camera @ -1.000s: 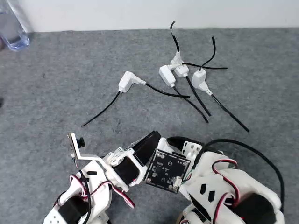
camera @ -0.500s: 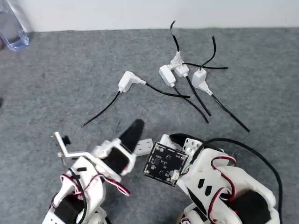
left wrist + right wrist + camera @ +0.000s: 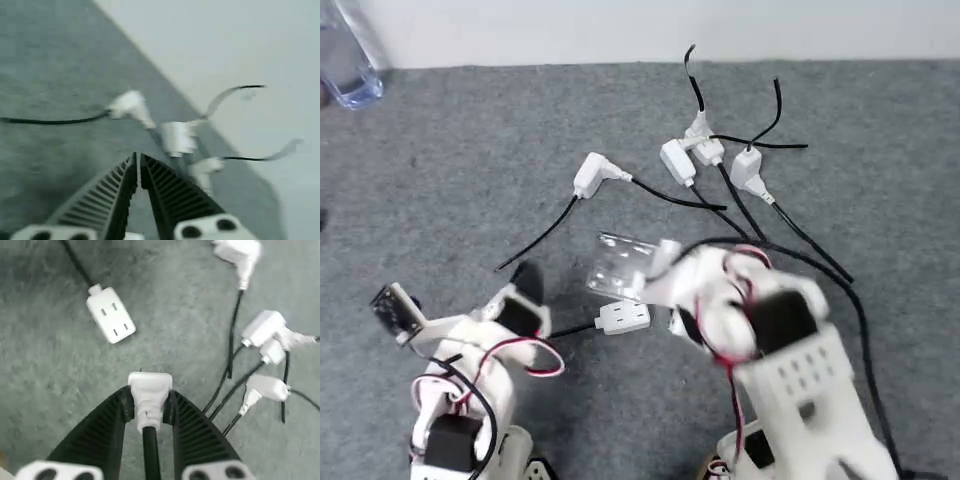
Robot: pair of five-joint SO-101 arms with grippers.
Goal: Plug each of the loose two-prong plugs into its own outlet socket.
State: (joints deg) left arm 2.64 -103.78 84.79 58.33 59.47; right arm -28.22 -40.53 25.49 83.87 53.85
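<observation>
A white outlet block [image 3: 623, 318] with two slot pairs lies flat on the grey carpet; it also shows in the right wrist view [image 3: 110, 314]. My right gripper [image 3: 149, 396] is shut on a white cord end [image 3: 149, 384] with a black cable, held well above the carpet beyond the block. Its face points away, so I cannot tell plug from socket. In the high view that gripper [image 3: 660, 262] is blurred. Loose white plugs lie farther back: one alone [image 3: 588, 175], three clustered [image 3: 705, 152]. My left gripper [image 3: 138, 162] is shut on nothing, low at the front left [image 3: 528, 278].
Black cords [image 3: 745, 215] trail from the plugs across the middle and right of the carpet. A thick black cable [image 3: 840, 290] loops around the right arm. A clear bottle [image 3: 345, 60] stands at the far left corner by the white wall.
The right arm came down lower over the table with the cord end. The left arm pulled away to the left. The outlet block came into sight between them.
</observation>
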